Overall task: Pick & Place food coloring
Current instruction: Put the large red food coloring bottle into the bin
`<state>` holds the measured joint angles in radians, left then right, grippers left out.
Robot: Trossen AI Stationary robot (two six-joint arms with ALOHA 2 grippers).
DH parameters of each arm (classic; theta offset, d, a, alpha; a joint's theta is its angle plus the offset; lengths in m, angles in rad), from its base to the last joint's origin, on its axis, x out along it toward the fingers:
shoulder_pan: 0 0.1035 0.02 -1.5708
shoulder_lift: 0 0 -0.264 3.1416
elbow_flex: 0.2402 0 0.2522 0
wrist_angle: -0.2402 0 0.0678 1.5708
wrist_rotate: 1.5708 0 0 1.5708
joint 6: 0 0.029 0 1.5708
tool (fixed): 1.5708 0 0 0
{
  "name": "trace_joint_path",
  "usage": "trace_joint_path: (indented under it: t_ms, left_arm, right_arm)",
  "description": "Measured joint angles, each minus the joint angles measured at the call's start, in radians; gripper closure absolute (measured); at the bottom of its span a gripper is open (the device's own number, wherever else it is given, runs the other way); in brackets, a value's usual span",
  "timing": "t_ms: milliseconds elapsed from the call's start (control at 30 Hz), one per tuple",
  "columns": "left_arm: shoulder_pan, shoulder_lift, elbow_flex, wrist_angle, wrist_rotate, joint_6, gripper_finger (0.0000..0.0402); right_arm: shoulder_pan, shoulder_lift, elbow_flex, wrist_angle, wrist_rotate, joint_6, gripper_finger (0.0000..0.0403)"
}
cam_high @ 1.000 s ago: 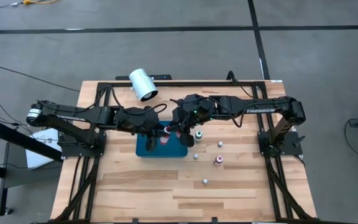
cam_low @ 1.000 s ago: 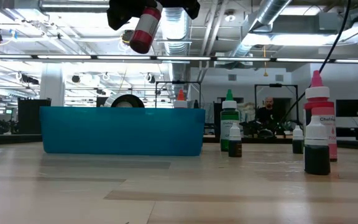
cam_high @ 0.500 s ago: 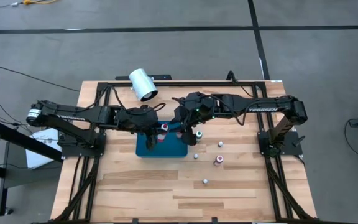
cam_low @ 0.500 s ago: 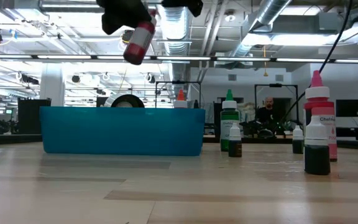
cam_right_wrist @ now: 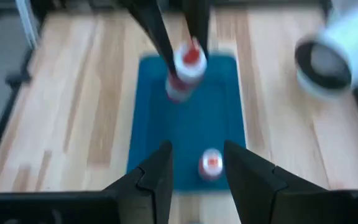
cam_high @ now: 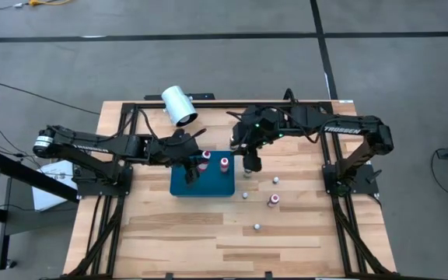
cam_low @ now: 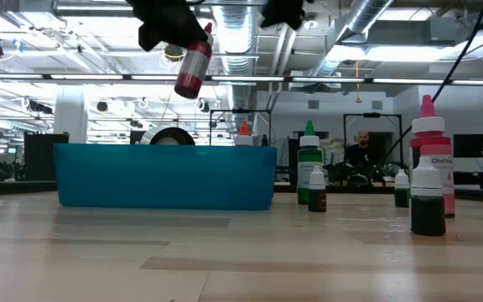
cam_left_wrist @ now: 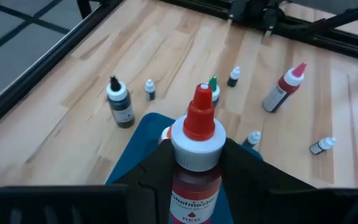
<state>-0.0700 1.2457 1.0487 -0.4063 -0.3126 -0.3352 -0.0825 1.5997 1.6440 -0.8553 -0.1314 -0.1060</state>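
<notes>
Left gripper (cam_left_wrist: 194, 163) is clamping the red food coloring bottle (cam_left_wrist: 194, 165) above the teal tray (cam_high: 202, 185), placing step, lowering needed; right gripper (cam_right_wrist: 196, 171) is hanging open, empty.

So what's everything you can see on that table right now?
Table: one, pale wood, under everything.
Tray: one, teal, centre of the table.
Cylinder: one, white, on its side at the far edge.
Tray bottle: one, red top, standing in the tray.
Held bottle: one, red top, above the tray.
Green bottle: one, beside the tray.
Pink bottle: one, right of the tray.
Tiny bottles: at least three, white-capped, scattered.
Person: one, in the background.
Left gripper: grips the held bottle.
Right gripper: open, empty.
</notes>
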Motion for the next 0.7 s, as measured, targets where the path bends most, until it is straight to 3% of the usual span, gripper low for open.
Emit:
trace_joint_path:
  t_ms: [300, 700]
  left_arm:
    - [0.0, 0.0, -0.195, 0.273, -0.042, 0.003, 0.0298]
    - [0.0, 0.0, -0.409, 0.575, -0.12, 0.05, 0.0298]
  right_arm:
    - [-0.049, -0.014, -0.002, -0.17, 0.001, -0.004, 0.028]
    - [-0.086, -0.013, -0.002, -0.151, 0.002, -0.035, 0.028]
